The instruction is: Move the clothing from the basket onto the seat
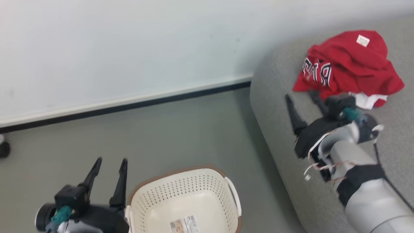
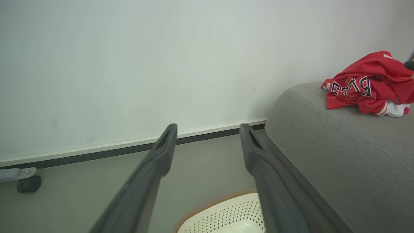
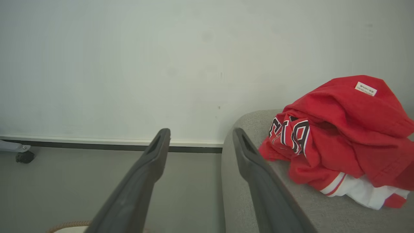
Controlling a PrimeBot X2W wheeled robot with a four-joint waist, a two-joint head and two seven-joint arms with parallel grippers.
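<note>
Masking some clothing (image 1: 352,68), the right claw (image 1: 299,94) stands spread

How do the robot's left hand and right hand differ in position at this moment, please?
The left hand hovers above the floor, beside the basket; the right hand is above the sofa. The left hand is far from the clothing, while the right hand points towards it from close by. Both are open and hold nothing.
</note>
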